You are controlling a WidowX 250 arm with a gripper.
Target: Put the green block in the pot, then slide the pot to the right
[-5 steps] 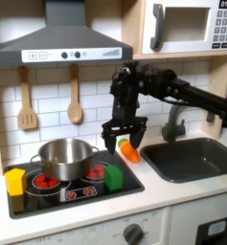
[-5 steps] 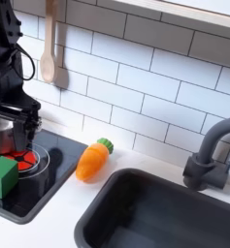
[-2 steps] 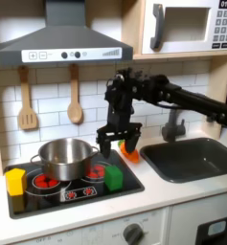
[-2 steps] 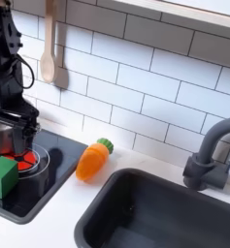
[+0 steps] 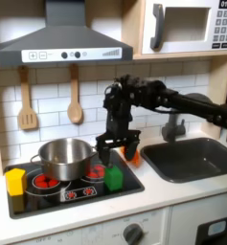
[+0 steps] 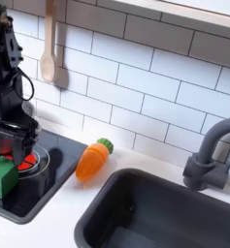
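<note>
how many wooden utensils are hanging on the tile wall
2. In the first exterior view, a slotted spatula hangs on the left under the hood, and a spoon hangs just right of it. None seems hidden.

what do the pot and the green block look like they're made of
The pot: apparently polished metal, since its silver wall shines and mirrors the surroundings. The green block: probably plastic, evenly bright green with a smooth, slightly glossy surface, though painted wood can't be ruled out.
</note>
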